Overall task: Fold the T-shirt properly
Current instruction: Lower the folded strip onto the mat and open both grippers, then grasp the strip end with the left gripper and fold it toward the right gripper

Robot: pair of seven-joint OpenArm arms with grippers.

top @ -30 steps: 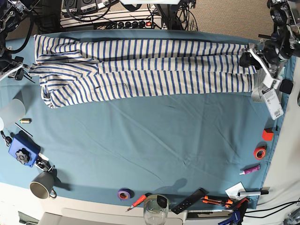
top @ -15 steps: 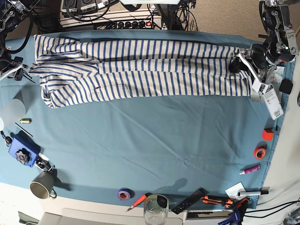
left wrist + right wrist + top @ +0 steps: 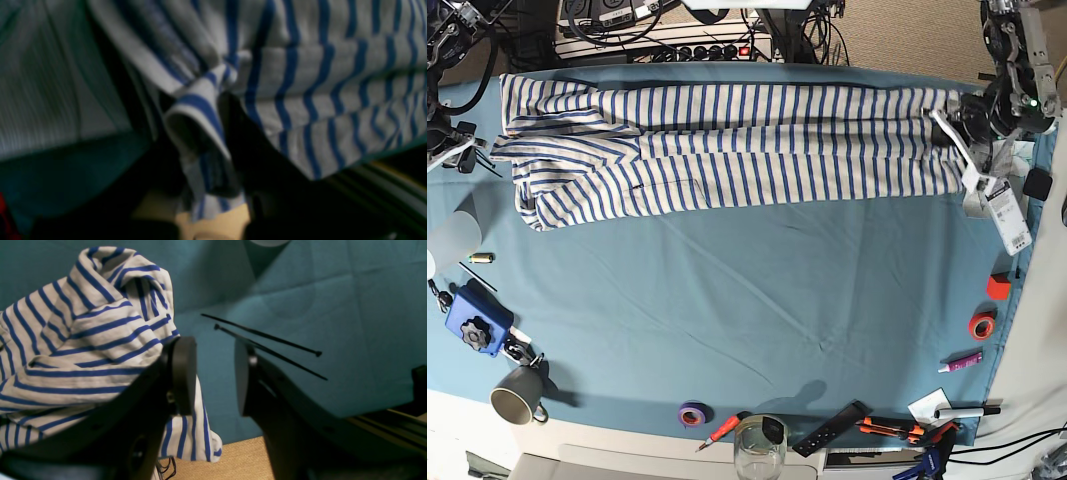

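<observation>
The T-shirt (image 3: pixel 727 150), cream with thin blue stripes, lies folded into a long band along the far edge of the teal table cloth (image 3: pixel 777 300). My left gripper (image 3: pixel 954 118) is at the band's right end. In the blurred left wrist view it (image 3: pixel 213 186) is shut on a bunched fold of the striped fabric (image 3: pixel 200 113). My right gripper (image 3: pixel 467 155) is at the band's left end. In the right wrist view it (image 3: pixel 213 373) is open and empty, with the shirt (image 3: pixel 83 340) just behind its left finger (image 3: pixel 181 373).
Two black cable ties (image 3: pixel 267 340) lie on the cloth by the right gripper. A translucent cup (image 3: pixel 452 235), blue device (image 3: pixel 474 322) and mug (image 3: pixel 517 393) sit at the left. Purple tape (image 3: pixel 692 413), a glass (image 3: pixel 759 445) and tools line the near edge. Orange tape (image 3: pixel 981 325) and a red block (image 3: pixel 998 287) are at the right.
My left gripper drew the shirt's right end inward, then back out to the right and farther away. The band now lies straighter. The right arm has not moved.
</observation>
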